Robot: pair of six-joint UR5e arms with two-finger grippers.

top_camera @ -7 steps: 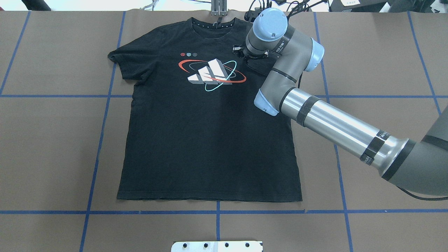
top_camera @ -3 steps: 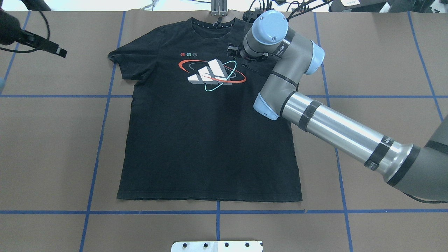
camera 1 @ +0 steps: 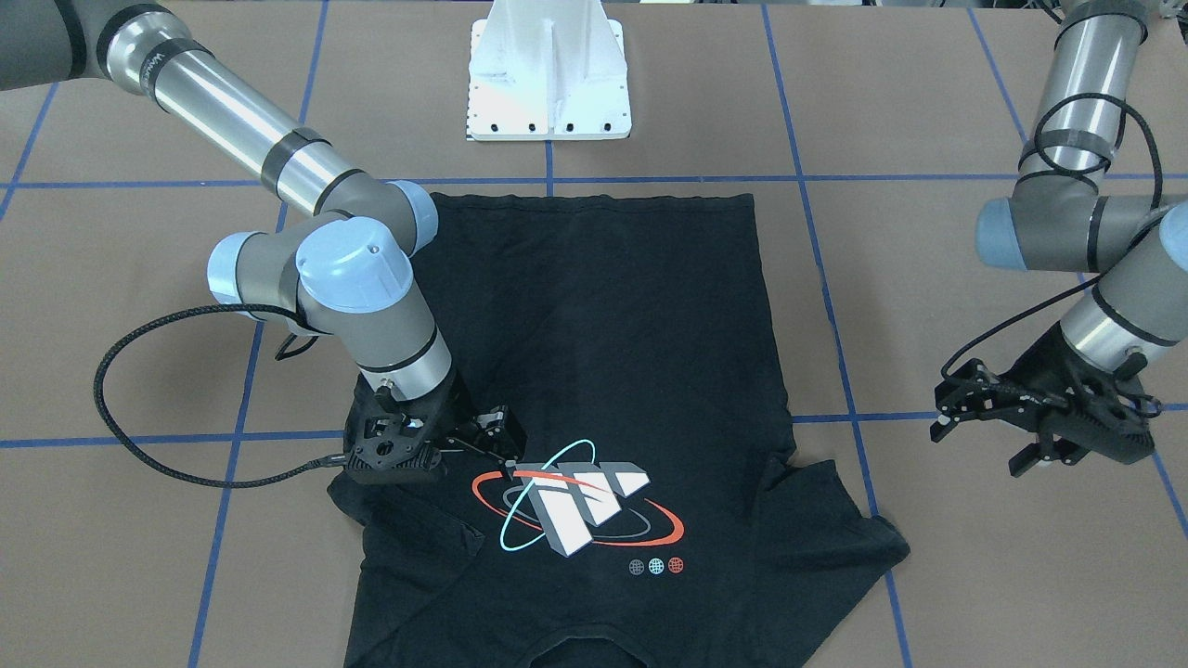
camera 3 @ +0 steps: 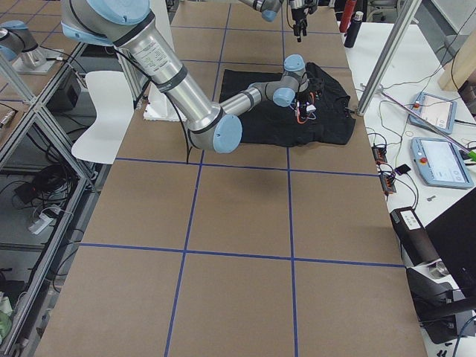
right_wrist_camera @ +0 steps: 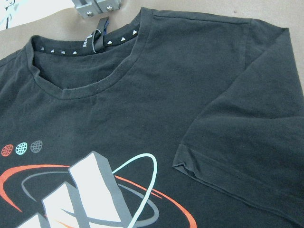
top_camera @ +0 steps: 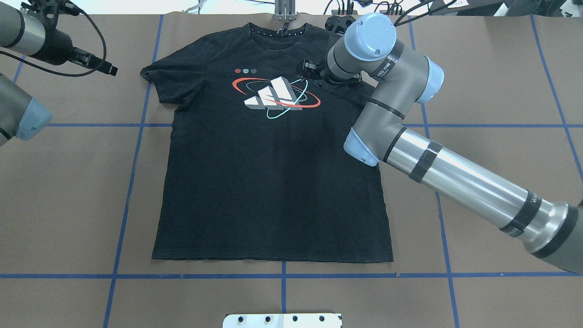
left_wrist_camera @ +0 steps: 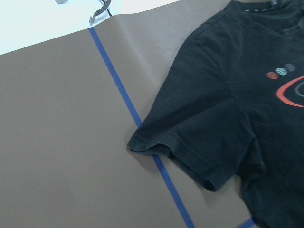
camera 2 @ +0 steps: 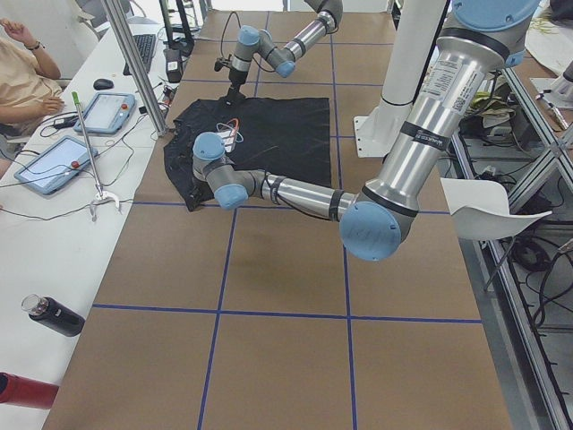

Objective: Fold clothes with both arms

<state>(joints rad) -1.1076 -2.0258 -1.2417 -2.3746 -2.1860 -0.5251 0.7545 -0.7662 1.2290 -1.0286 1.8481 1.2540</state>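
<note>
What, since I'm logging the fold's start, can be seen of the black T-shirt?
The black T-shirt, cotton-looking, short-sleeved, lies flat, print-up on the brown table, collar away from the robot. It bears a white, red and teal orbit logo and three dots. The left sleeve is spread out; the right sleeve is folded inward beside the logo, under the right tool.

Bare brown table (top_camera: 68,191) surrounds the T-shirt (top_camera: 273,191); the left claw (camera 1: 979,447) hovers over table just beside one sleeve. The right arm (top_camera: 455,175) crosses low over the shirt's opposite side, blocking that approach.
</note>
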